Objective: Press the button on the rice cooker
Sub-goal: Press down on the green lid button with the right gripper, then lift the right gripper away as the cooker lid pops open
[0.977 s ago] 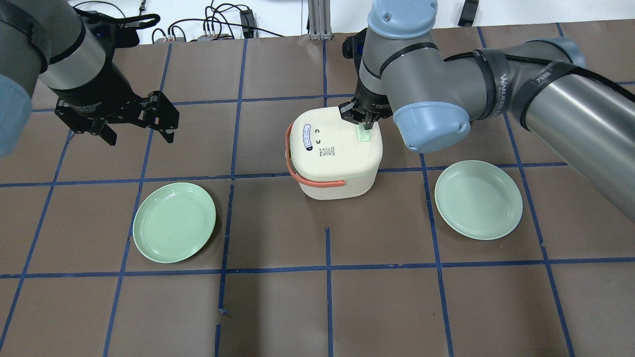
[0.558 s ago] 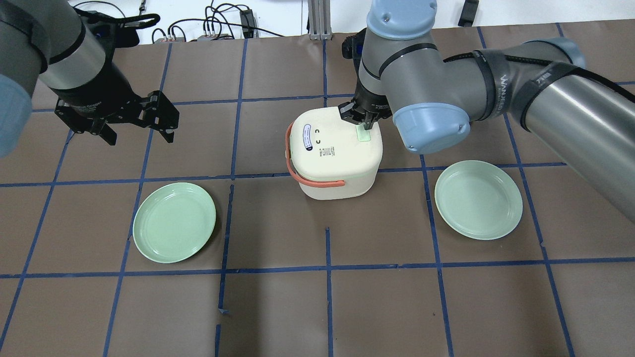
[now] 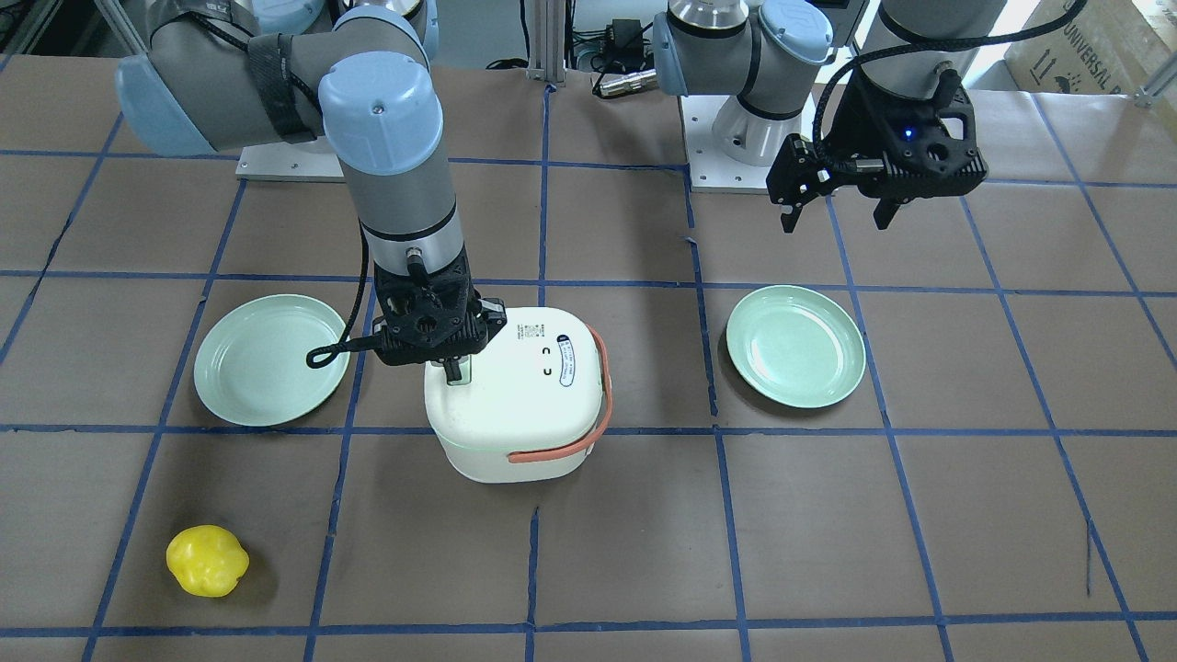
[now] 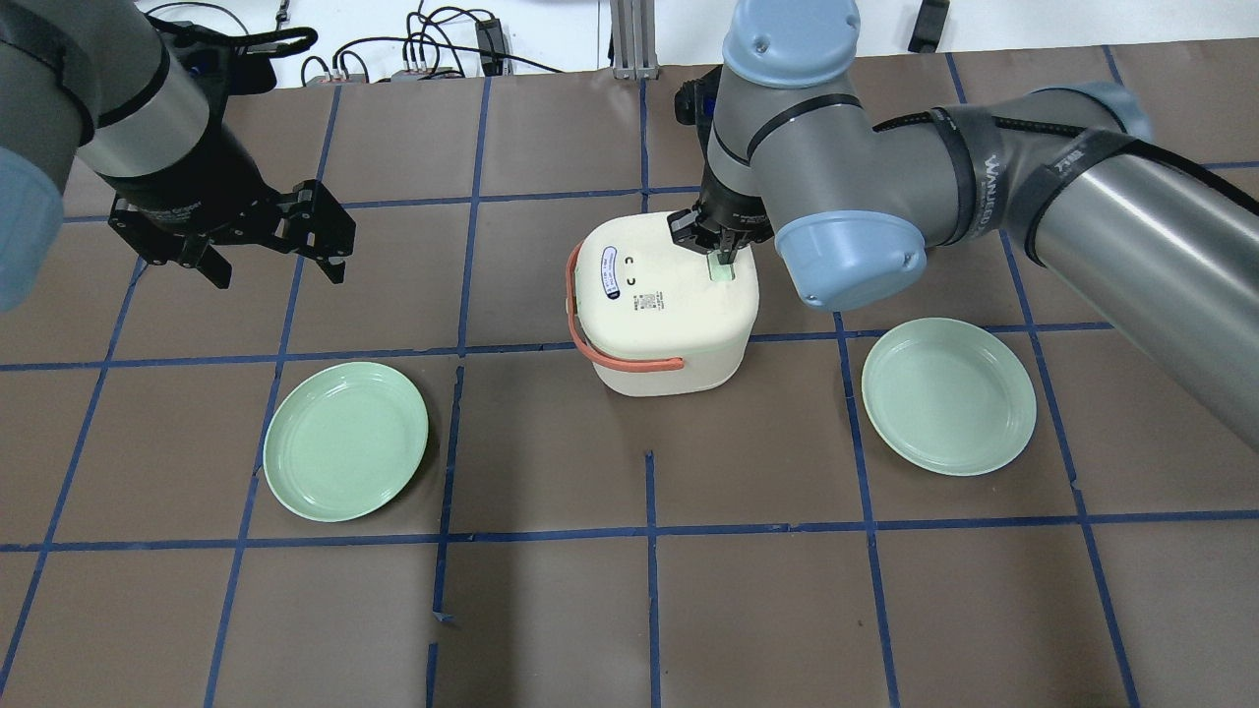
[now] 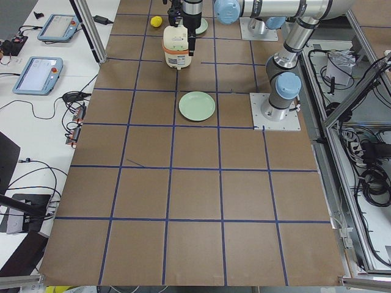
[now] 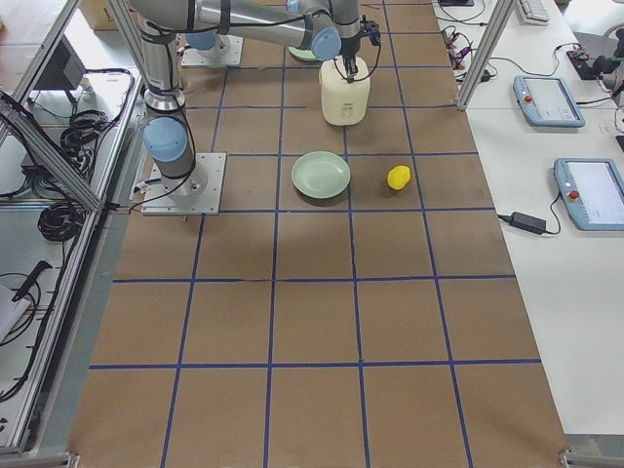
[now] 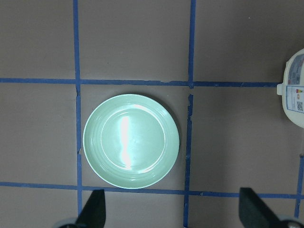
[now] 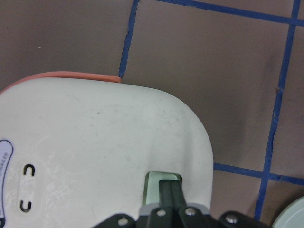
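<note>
The white rice cooker (image 4: 664, 305) with an orange-red strap handle stands mid-table with its lid closed. It also shows in the front view (image 3: 510, 405) and the right wrist view (image 8: 95, 152). Its pale green button (image 4: 723, 272) sits at the lid's right edge. My right gripper (image 4: 726, 258) is shut, and its joined fingertips (image 8: 169, 187) point straight down onto the button (image 8: 153, 183). My left gripper (image 4: 275, 267) is open and empty, hovering far to the left above the table. It looks down on a green plate (image 7: 131, 140).
Two round green plates lie on the table, one at the left (image 4: 346, 441) and one at the right (image 4: 948, 395) of the cooker. A yellow fruit-like object (image 3: 207, 560) lies towards the operators' side. Cables run along the far edge.
My right arm has shifted slightly, with its shut fingertips staying on the button. The left arm and the cooker have not moved.
</note>
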Controlling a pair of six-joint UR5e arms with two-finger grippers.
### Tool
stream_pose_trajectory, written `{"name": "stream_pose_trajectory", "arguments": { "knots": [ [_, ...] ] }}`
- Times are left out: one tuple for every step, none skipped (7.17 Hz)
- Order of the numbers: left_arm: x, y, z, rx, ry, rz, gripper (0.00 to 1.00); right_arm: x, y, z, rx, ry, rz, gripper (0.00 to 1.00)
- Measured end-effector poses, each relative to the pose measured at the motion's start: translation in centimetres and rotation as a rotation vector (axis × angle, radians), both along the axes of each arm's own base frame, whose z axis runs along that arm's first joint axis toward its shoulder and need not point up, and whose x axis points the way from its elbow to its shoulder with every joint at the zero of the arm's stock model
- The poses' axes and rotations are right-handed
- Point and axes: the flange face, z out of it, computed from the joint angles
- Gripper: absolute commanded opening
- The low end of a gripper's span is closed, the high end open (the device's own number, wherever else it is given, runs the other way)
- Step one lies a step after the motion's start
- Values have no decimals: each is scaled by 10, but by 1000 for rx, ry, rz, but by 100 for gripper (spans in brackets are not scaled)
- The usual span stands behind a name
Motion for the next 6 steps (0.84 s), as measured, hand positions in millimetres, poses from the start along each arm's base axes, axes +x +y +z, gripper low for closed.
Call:
{"name": "stream_pose_trajectory", "arguments": {
  "knots": [
    [0, 0, 0, 0, 0, 0, 100, 0, -1, -1, 1, 1, 0, 10],
    [0, 0, 0, 0, 0, 0, 100, 0, -1, 1, -3, 3, -1, 10],
    [0, 0, 0, 0, 0, 0, 100, 0, -2, 11, -15, 3, -2, 11],
    [0, 0, 0, 0, 0, 0, 100, -1, 0, 23, -17, 4, -3, 20],
    [0, 0, 0, 0, 0, 0, 100, -3, 6, 39, -13, 7, -4, 85],
    [0, 0, 0, 0, 0, 0, 100, -7, 11, 51, -10, 8, -7, 100]
  ]
}}
